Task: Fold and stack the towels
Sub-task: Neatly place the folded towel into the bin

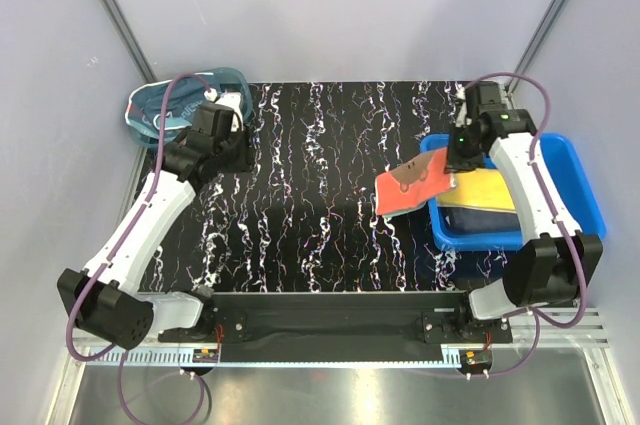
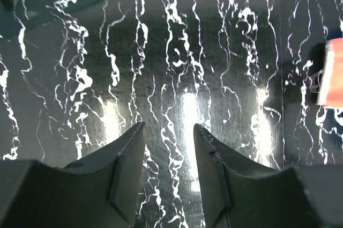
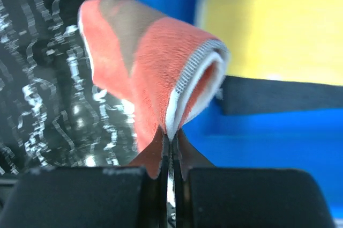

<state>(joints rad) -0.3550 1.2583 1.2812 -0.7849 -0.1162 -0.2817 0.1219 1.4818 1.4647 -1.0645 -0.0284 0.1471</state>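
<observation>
Grip of right claw (image 3: 170, 139) tight on orange-red towel (image 3: 155, 61); left claw (image 2: 169, 126) part open, empty.

The left arm (image 1: 150, 217) and right arm (image 1: 535, 195) have white links, black joints and a purple cable (image 1: 176, 83) looping along each. The left hand (image 2: 169, 127) and right hand (image 3: 170, 138) have black fingers (image 2: 126, 169).

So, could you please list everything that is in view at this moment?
orange-red towel: one, orange-red with brown print, hanging at the bin's left edge
yellow towel: one, yellow, inside the bin
dark towel: one, dark grey-blue, inside the bin next to the yellow towel
blue bin: one, blue, right side of the table
mesh basket: one, teal, far left corner
table: one, black with white veins
left gripper: open, empty, above the table
right gripper: shut on the orange-red towel
</observation>
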